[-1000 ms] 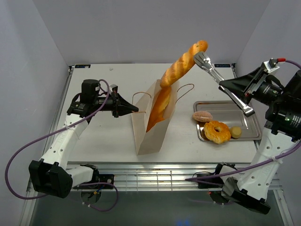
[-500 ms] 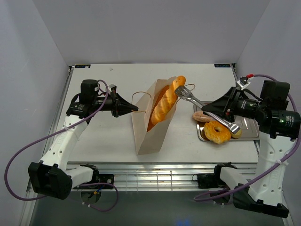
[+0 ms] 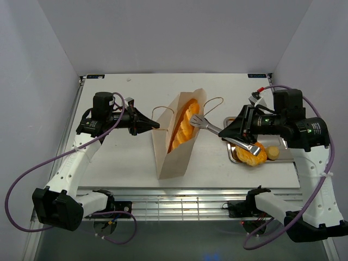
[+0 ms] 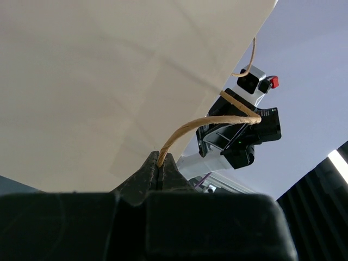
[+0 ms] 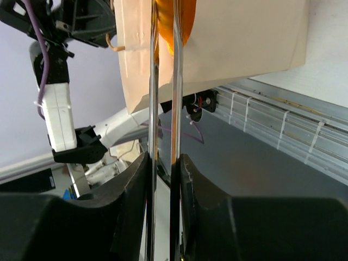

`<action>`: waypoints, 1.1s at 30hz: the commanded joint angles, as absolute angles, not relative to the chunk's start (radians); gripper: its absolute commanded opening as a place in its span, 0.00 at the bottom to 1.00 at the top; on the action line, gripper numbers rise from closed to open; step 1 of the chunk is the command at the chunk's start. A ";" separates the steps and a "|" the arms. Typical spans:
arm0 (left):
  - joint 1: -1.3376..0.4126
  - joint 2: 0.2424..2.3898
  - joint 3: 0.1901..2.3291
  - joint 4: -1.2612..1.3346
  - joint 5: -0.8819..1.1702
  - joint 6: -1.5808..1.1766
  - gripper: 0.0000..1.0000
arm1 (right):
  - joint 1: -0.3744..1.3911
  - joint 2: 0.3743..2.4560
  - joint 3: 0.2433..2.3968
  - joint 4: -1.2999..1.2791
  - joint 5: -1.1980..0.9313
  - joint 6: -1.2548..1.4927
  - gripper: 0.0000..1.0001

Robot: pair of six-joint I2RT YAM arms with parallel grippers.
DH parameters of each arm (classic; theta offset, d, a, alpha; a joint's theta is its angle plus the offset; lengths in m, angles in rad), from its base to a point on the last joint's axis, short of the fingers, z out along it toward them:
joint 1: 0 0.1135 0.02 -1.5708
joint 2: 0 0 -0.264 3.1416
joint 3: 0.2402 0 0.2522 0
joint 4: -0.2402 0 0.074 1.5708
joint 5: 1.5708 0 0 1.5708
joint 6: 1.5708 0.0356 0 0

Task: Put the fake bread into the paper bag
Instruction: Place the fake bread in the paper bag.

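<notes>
The tan paper bag stands mid-table with its mouth open. The long baguette lies almost wholly inside it. My left gripper is shut on the bag's left cord handle and holds it out to the left. My right gripper is shut on the metal tongs, whose tips reach the bag's mouth at the baguette's top end. In the right wrist view the tong blades run up to the orange baguette in the bag. A ring bun and a small bun lie on the tray.
The silver tray sits at the right, partly under my right arm. The bag's right cord handle loops out to the right of the bag. Grey walls close in the table on three sides.
The right arm swung down and left with the tongs. The baguette went from high above the bag to deep inside it. The left gripper kept holding the handle.
</notes>
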State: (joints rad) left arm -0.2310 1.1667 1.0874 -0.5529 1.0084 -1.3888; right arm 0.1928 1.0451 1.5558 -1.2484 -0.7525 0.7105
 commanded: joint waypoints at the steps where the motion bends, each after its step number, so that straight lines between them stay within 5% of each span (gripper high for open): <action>1: -0.230 1.127 1.111 -0.560 1.000 -1.394 0.00 | 0.293 1.040 1.533 -1.099 -0.686 0.808 0.08; 8: -0.230 1.120 1.114 -0.563 0.996 -1.399 0.00 | 0.301 1.063 1.509 -1.026 -0.733 0.828 0.09; 17: -0.229 1.118 1.115 -0.563 0.999 -1.396 0.00 | 0.302 1.075 1.517 -1.049 -0.772 0.825 0.34; 33: -0.229 1.117 1.109 -0.558 1.006 -1.396 0.00 | 0.301 1.088 1.543 -1.055 -0.790 0.839 0.43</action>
